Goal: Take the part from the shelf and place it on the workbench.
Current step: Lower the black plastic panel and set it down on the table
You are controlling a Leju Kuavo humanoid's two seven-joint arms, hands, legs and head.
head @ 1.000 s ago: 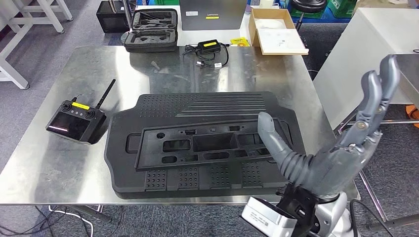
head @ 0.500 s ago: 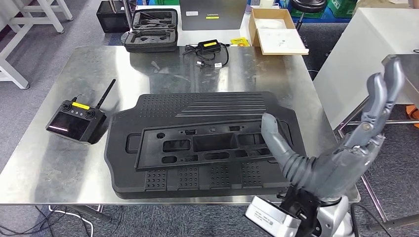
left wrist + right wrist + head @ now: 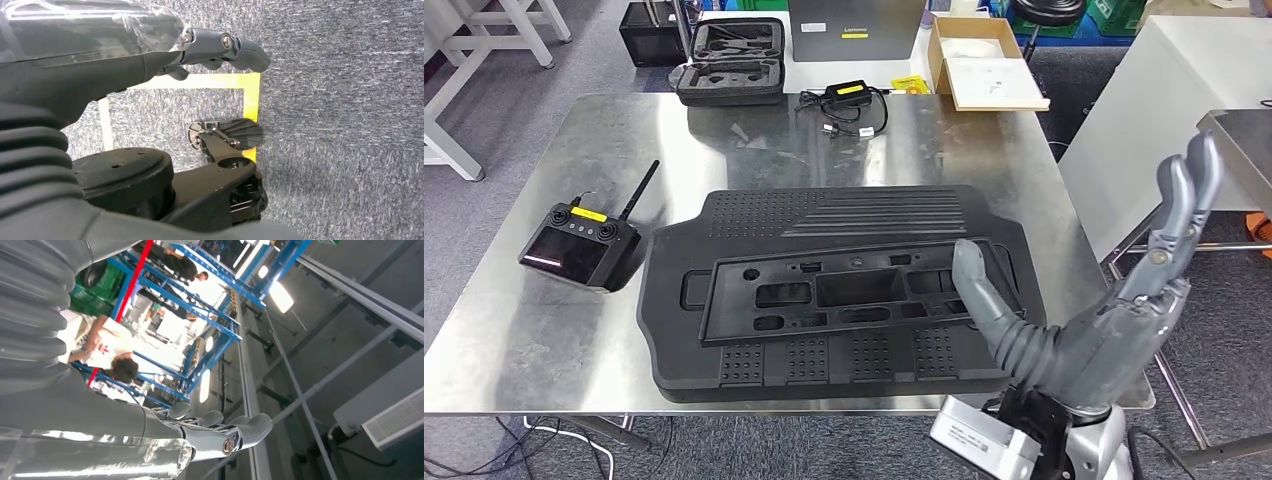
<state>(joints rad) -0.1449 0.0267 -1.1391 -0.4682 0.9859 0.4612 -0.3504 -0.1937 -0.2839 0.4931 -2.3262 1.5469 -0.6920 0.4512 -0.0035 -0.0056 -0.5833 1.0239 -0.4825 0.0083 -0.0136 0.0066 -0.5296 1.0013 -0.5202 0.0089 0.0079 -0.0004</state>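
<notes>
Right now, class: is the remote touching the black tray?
Apart. The head view shows bare steel of the table between the remote and the tray's left edge.

One large black part [image 3: 834, 290] centre frame. One remote controller [image 3: 579, 243] left. One foam case [image 3: 731, 60], one charger [image 3: 846, 96], one cardboard box [image 3: 984, 62] along top.

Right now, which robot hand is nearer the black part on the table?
The right. The right robot hand is raised, open, beside the black part's right end. The left robot hand hangs low over the carpet, away from the table.
</notes>
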